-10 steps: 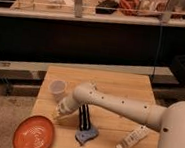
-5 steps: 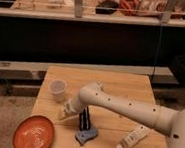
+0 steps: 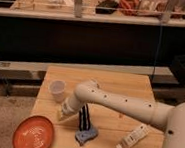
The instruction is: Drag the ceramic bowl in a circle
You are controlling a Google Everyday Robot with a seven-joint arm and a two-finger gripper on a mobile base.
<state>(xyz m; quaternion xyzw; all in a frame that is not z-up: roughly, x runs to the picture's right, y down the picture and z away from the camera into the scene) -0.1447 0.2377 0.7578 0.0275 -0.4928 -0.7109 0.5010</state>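
Claw [image 3: 84, 124] first: it hangs pointing down at a slant off the end of the white arm [image 3: 122, 104], roughly mid-counter and a bit toward the front. Its tip is above bare counter, left of a small blue thing [image 3: 86, 136] lying there and not touching it. Honestly, we can't tell from this view whether the claw is released or clenched, but it doesn't have hold of that blue thing at all. It isn't on the bowl.

The ceramic bowl [image 3: 33, 135] sits close to the claw, down at the front-left corner of the counter, so it's left of the claw and closer to the front edge. It may overhang the corner a little, hard to call. It's round, so there's no long axis to line up with, and the rim nearest the claw is the one on the bowl's right side.

Our read: the drag hasn't started. The one arm needs to go left and forward to that rim. With the bowl at the corner, we'd steer the circle inward.

Farther out, a small white cup [image 3: 57, 89] stands behind and left of the claw, and a white tube [image 3: 131, 138] lies to its right near the front edge.
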